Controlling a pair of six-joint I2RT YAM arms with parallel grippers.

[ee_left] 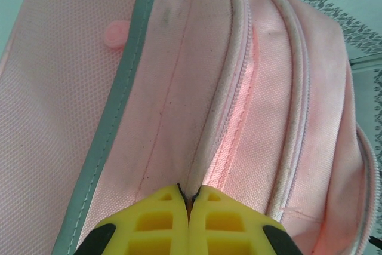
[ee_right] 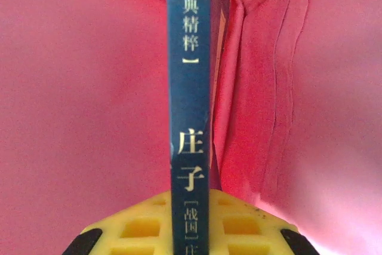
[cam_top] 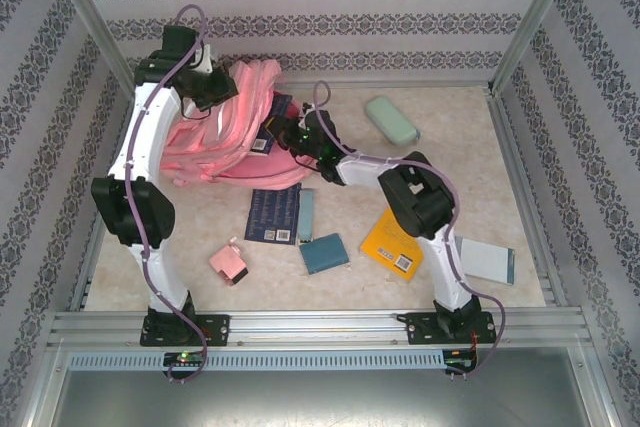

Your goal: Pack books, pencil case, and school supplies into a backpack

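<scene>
Right hand [ee_right: 190,200] clamps book [ee_right: 188,76], left hand [ee_left: 190,198] backpack [ee_left: 173,88].

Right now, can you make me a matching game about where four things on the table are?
Things:
1. pink fabric backpack
2. mint-green oblong pencil case
3. yellow-orange paperback book
4. small pink boxy piece

Places:
A. near side, beside the left arm
B. partly under the right arm
C. pinched by the left gripper
D. far side, right of the backpack

Pairs: 1-C, 2-D, 3-B, 4-A
</scene>
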